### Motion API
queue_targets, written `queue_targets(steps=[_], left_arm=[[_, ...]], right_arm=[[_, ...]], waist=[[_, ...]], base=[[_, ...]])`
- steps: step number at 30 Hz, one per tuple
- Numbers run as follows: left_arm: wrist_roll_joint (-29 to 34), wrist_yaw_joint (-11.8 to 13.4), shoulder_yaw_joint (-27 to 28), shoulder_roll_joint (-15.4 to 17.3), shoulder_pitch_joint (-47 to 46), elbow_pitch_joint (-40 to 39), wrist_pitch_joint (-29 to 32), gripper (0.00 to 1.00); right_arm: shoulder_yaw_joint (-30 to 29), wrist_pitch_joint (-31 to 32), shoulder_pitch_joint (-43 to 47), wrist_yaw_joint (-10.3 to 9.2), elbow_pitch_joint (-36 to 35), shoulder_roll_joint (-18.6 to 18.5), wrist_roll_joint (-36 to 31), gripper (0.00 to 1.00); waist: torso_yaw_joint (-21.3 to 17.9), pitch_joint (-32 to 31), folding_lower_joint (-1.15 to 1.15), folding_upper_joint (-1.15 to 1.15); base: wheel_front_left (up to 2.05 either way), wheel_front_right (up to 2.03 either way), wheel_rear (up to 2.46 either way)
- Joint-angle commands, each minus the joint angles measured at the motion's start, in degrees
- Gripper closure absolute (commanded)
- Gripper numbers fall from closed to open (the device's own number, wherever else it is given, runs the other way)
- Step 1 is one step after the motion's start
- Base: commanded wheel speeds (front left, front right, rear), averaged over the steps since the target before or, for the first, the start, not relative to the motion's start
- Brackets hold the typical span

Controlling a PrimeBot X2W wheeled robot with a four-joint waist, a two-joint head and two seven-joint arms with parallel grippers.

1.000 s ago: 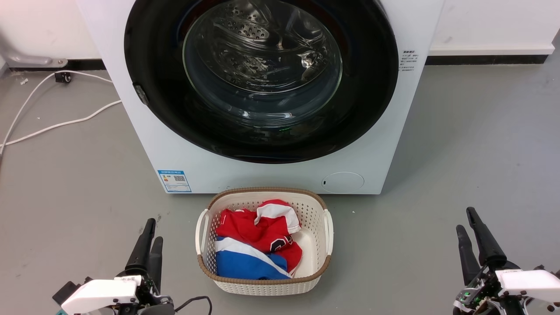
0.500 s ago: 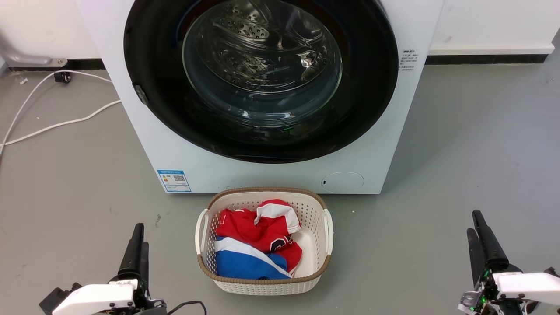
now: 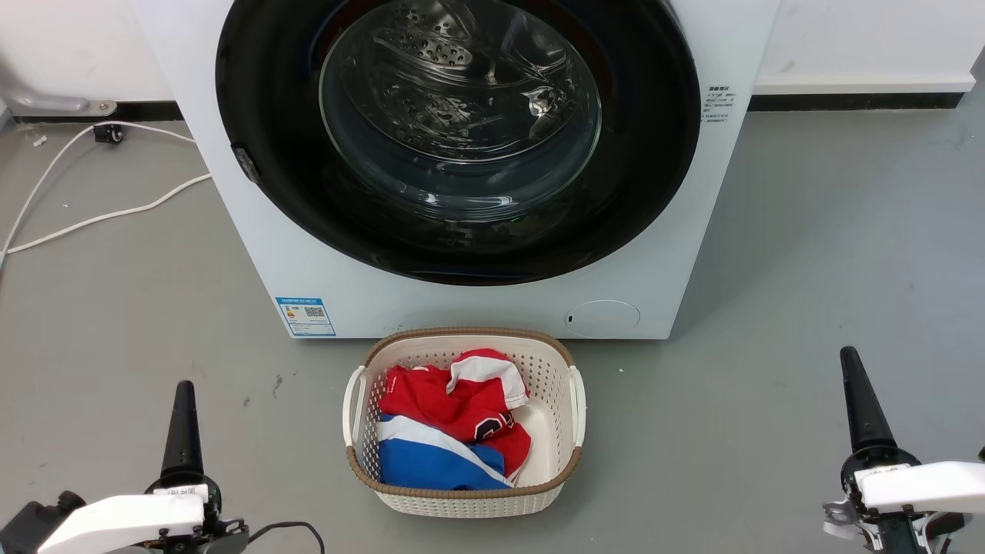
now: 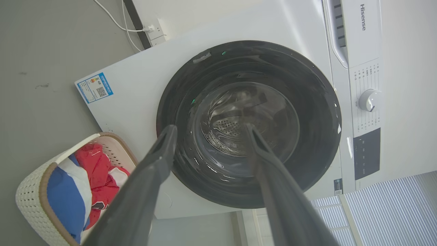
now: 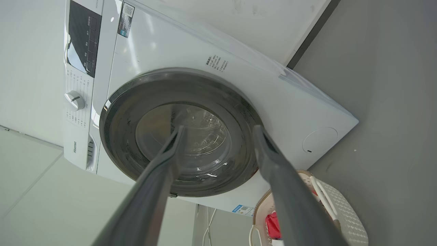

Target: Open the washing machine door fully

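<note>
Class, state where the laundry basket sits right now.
In the head view the laundry basket sits on the grey floor at centre, directly in front of the washing machine, below its round black door.

washing machine door (image 3: pixel 462 146) | round glossy black, clear glass bowl | shut flush against washer front

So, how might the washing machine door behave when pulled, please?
The washing machine door looks rigid and probably swings as one piece. Its glossy black face likely offers little grip. The bulging glass bowl suggests some weight.
</note>
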Motion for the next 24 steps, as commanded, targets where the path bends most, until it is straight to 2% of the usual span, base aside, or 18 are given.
queue_targets(steps=[1,8,14,22,23,24], left_arm=[[2.6,-0.1,0.5,0.2,-0.5,-1.9,-0.6,0.00],[9.7,0.2,-0.6,0.2,0.3,-6.0,-1.8,0.00],[17.8,1.2,-3.3,0.2,1.3,-10.9,-2.9,0.00],[30.4,3.9,-9.1,0.2,2.5,-15.4,-4.3,0.00],[34.9,5.1,-11.1,0.2,2.5,-16.7,-4.9,0.00],[36.1,5.5,-11.8,0.2,2.5,-17.1,-5.0,0.00]], right_arm=[[-0.1,-0.7,-0.9,0.01,-2.0,-0.1,-3.5,0.00],[-0.2,-1.9,-0.8,0.01,-5.6,-0.1,-12.3,0.00],[2.0,-3.0,-0.4,0.01,-8.8,-0.1,-21.7,0.00],[3.3,-4.4,0.2,0.01,-10.8,0.0,-30.7,0.00],[3.6,-4.9,0.3,0.01,-11.4,0.0,-33.6,0.00],[3.6,-5.1,0.4,0.01,-11.6,0.0,-34.5,0.00]], waist=[[0.0,0.0,0.00,0.00],[0.0,0.2,0.00,0.00],[0.0,0.2,0.00,0.00],[-0.2,0.4,0.00,0.00],[-0.2,0.5,0.00,0.00],[-0.2,0.5,0.00,0.00]], base=[[0.00,0.00,0.00],[0.00,0.00,0.00],[0.00,0.00,0.00],[0.00,0.00,0.00],[0.00,0.00,0.00],[0.00,0.00,0.00]])
